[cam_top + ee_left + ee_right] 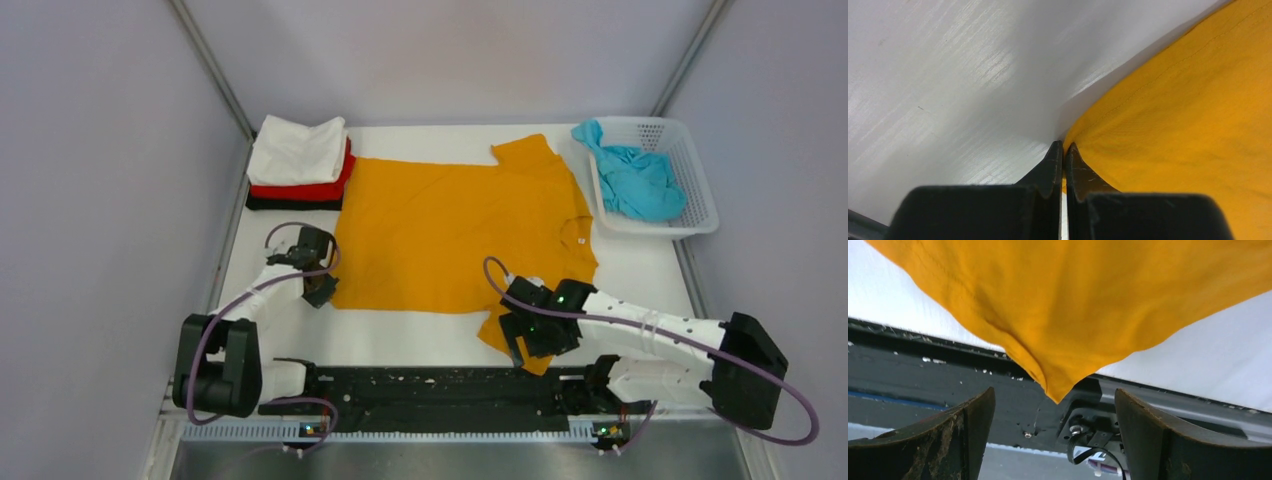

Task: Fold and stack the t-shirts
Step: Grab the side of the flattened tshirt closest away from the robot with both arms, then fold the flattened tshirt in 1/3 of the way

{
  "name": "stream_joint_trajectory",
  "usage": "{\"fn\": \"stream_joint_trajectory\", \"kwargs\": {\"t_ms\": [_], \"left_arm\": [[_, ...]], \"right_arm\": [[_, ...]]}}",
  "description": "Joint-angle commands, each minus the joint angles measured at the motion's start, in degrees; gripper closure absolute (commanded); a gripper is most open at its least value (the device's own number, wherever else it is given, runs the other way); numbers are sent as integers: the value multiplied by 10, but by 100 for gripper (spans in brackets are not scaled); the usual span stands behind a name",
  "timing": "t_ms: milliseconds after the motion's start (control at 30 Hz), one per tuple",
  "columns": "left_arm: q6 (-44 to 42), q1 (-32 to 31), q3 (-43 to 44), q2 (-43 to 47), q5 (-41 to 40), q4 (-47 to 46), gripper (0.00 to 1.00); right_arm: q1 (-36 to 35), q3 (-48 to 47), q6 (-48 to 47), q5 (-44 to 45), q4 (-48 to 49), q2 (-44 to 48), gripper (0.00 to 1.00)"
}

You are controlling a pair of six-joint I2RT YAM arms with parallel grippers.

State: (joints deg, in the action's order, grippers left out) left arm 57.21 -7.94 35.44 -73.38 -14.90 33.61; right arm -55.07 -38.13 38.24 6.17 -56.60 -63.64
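Note:
The orange-yellow t-shirt (pixel 455 232) lies spread flat on the white table. My left gripper (pixel 322 291) is at its near-left hem corner, shut on the cloth edge (pixel 1083 145). My right gripper (pixel 528 345) is open above the near sleeve (pixel 1068 315), whose tip hangs over the table's front edge. The white (pixel 296 150), red (pixel 320 188) and black (pixel 290 203) t-shirts lie folded in a stack at the far left. The teal t-shirt (pixel 633 180) is crumpled in the basket.
A white perforated basket (pixel 695 190) stands at the far right. The black rail (pixel 440 385) carrying the arm bases runs along the near edge. Grey walls close in both sides.

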Motion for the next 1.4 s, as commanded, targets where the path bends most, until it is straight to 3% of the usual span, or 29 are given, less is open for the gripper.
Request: {"fn": "stream_joint_trajectory", "kwargs": {"t_ms": [0,133,333,567,833,967,1133,1367], "left_arm": [[10,-1,-38,-8,-7,50,100],[4,-1,-30,-11,-2,48,100],[0,-1,-20,-8,-12,58,100],[10,-1,-23,-8,-3,57,100],[23,-1,-42,57,10,107,100],[36,-1,-61,115,11,141,100],[21,-1,-78,160,44,141,100],[-10,-1,-31,151,72,114,100]], "right_arm": [[-26,23,31,-47,27,3,13],[-26,38,28,-21,96,-46,18],[-26,41,48,1,129,-103,42],[-26,24,93,58,63,-125,100],[-26,4,95,-18,-64,-27,100],[-26,13,88,-58,-73,11,100],[-26,5,70,-56,-76,11,100],[-10,-91,35,40,-67,-28,100]]}}
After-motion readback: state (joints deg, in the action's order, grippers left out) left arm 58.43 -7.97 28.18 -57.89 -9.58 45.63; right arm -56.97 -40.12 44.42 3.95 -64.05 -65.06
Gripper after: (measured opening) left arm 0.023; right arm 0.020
